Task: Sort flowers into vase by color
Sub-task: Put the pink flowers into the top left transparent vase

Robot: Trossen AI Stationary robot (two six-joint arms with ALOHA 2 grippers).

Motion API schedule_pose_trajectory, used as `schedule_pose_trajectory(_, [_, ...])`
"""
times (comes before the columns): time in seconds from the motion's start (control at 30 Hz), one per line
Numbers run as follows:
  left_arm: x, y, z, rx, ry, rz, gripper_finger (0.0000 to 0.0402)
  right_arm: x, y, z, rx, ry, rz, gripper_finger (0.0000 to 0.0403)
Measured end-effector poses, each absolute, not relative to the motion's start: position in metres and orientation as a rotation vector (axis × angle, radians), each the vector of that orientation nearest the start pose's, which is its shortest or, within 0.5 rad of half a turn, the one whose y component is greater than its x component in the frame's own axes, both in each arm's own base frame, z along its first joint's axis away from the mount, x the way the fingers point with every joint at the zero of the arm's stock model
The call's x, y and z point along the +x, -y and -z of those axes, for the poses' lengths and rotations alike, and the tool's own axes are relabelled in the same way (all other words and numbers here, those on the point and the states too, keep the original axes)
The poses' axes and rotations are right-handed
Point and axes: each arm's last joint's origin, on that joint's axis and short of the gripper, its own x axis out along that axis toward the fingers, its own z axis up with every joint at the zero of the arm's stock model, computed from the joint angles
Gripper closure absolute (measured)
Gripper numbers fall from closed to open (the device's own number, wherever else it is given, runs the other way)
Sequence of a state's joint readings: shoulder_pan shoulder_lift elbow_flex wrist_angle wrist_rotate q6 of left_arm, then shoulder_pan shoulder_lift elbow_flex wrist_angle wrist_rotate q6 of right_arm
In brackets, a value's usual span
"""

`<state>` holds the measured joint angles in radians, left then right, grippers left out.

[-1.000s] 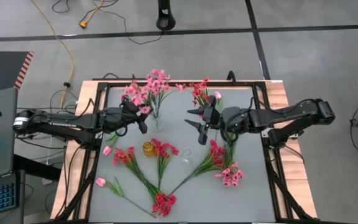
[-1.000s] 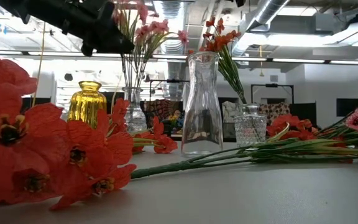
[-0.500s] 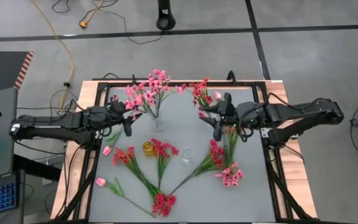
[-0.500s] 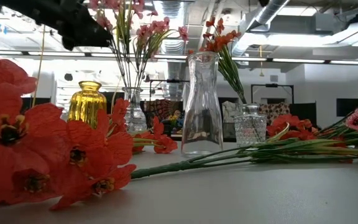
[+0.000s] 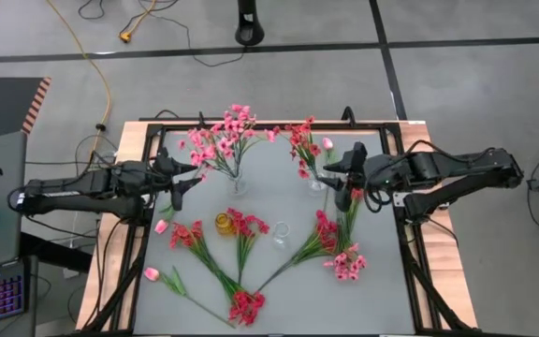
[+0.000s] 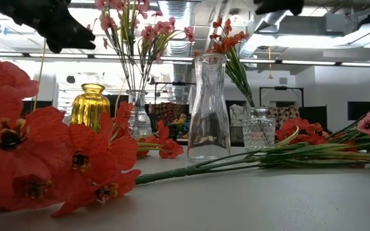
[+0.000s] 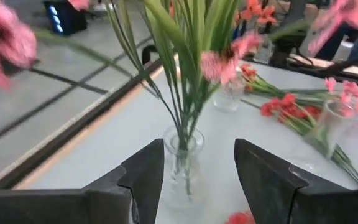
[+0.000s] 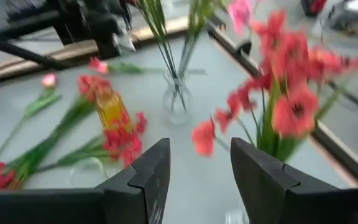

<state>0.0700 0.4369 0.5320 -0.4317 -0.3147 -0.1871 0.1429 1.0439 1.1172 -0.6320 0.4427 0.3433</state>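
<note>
- Done so far, as I judge it: a clear vase point(image 5: 238, 184) at the far side of the counter point(image 5: 382, 290) holds a full bunch of pink flowers point(image 5: 223, 136), their stems down in the glass.
- A second small clear vase point(image 5: 316, 183), to the right of the pink bunch's vase, holds a spray of red flowers point(image 5: 299, 140).
- Still empty: the yellow vase point(image 5: 224, 223) just in front of the pink bunch's vase, and a clear glass vase point(image 5: 280, 234) to the right of the yellow one.
- Left to sort: red sprigs point(image 5: 243, 304) lie flat in front of the yellow vase, fanned in a V. Pink tulip buds point(image 5: 152, 274) lie to its left. A pink cluster point(image 5: 348, 265) and more red sprigs lie to its right.
- The left gripper point(image 5: 187, 175) hangs just left of the pink bunch's vase, fingers spread and holding nothing.
- The right gripper point(image 5: 338, 170) sits just right of the red spray's vase; its fingers are apart, with no stem between them.
- By my reckoning less than half the flowers are placed.
</note>
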Motion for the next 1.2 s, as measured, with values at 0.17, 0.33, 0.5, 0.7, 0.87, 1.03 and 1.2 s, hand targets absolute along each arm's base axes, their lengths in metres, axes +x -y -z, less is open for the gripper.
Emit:
schedule_pose_trajectory(0.17, [0.107, -0.016, -0.263, -0.182, -0.329, -0.397, 0.0219, 0.200, -0.013, -0.343, 0.251, -0.638, 0.470, 0.0209])
schedule_pose_trajectory(0.33, [0.107, -0.016, -0.263, -0.185, -0.330, -0.398, 0.0219, 0.196, -0.014, -0.325, 0.339, -0.832, 0.519, 0.0209])
schedule_pose_trajectory(0.5, [0.107, -0.016, -0.263, -0.186, -0.330, -0.398, 0.0219, 0.200, -0.025, -0.308, 0.261, -1.068, 0.357, 0.0209])
schedule_pose_trajectory(0.7, [0.107, -0.016, -0.263, -0.187, -0.328, -0.398, 0.0219, 0.216, -0.044, -0.286, 0.006, -1.264, 0.032, 0.0209])
schedule_pose_trajectory(0.87, [0.107, -0.016, -0.264, -0.213, -0.323, -0.403, 0.0219, 0.230, -0.059, -0.263, -0.231, -1.385, -0.180, 0.0209])
schedule_pose_trajectory(1.03, [0.107, -0.016, -0.264, -0.235, -0.318, -0.407, 0.0219, 0.236, -0.066, -0.234, -0.412, -1.600, -0.322, 0.0209])
schedule_pose_trajectory(1.2, [0.107, -0.016, -0.264, -0.237, -0.317, -0.408, 0.0219, 0.246, -0.069, -0.208, -0.520, -1.748, -0.401, 0.0209])
